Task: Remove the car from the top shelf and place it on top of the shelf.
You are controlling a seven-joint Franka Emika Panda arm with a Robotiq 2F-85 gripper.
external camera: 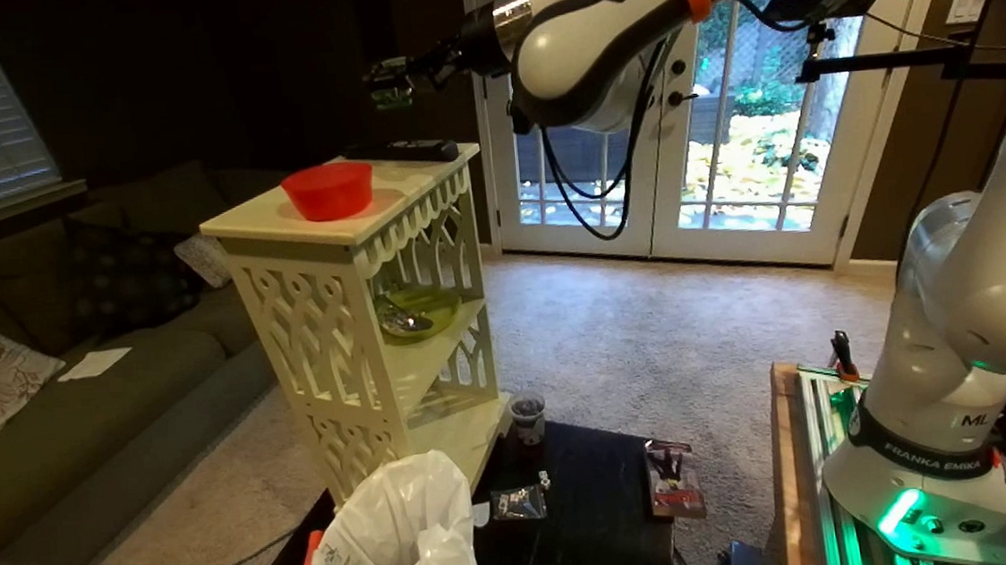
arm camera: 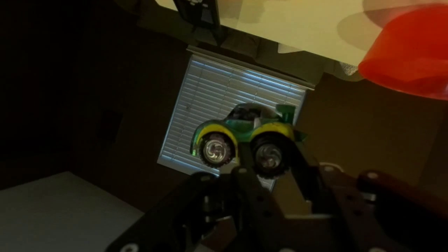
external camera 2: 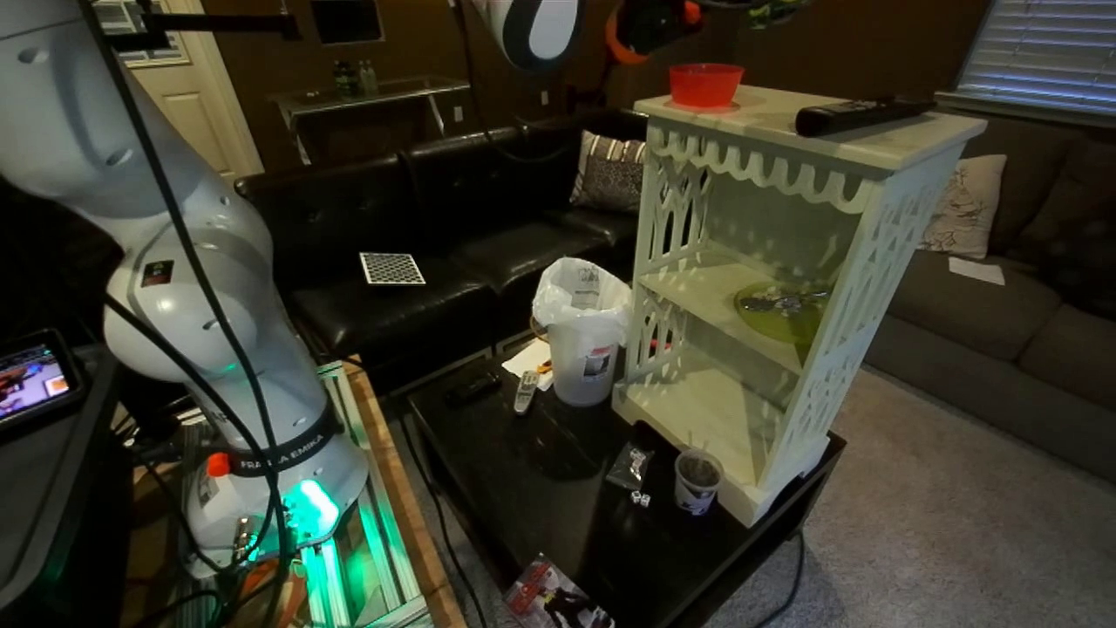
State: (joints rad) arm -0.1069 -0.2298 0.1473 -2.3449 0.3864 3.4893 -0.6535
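One green car [arm camera: 242,129] is held in the end effector [arm camera: 271,150].

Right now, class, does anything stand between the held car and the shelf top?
Nothing visible in the air; on the shelf top, though, sit the bowl near one end and the remote toward the other, so the car should probably land clear of both.
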